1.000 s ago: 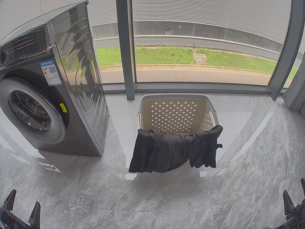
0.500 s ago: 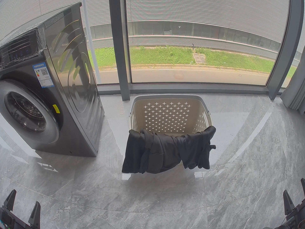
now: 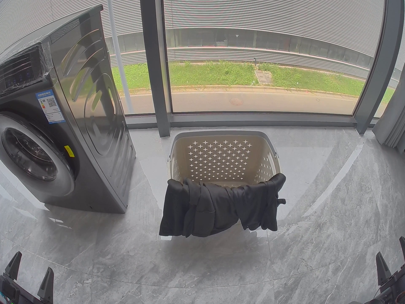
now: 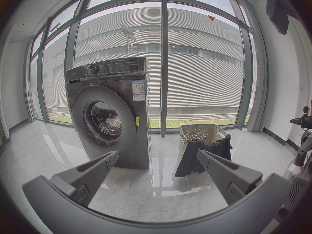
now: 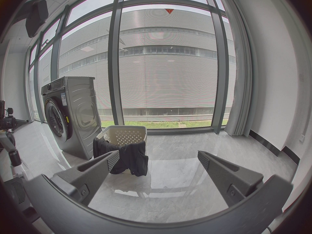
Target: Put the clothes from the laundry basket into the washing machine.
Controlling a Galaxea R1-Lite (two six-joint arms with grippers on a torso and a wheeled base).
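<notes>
Nothing is loaded yet: the dark garment (image 3: 219, 207) drapes the near rim of the laundry basket (image 3: 223, 133), beside the washing machine (image 3: 84, 106). The left end effector (image 4: 156, 154) and right end effector (image 5: 156, 154) stand wide, empty.

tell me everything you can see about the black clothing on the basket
The black garment looks like soft matte fabric, bunched in folds. It is draped over the near rim of the cream laundry basket, mostly hanging down the outside wall, lower on the side toward the washing machine. A small tab sticks out at its other end. Whether its hem reaches the floor cannot be told.
</notes>
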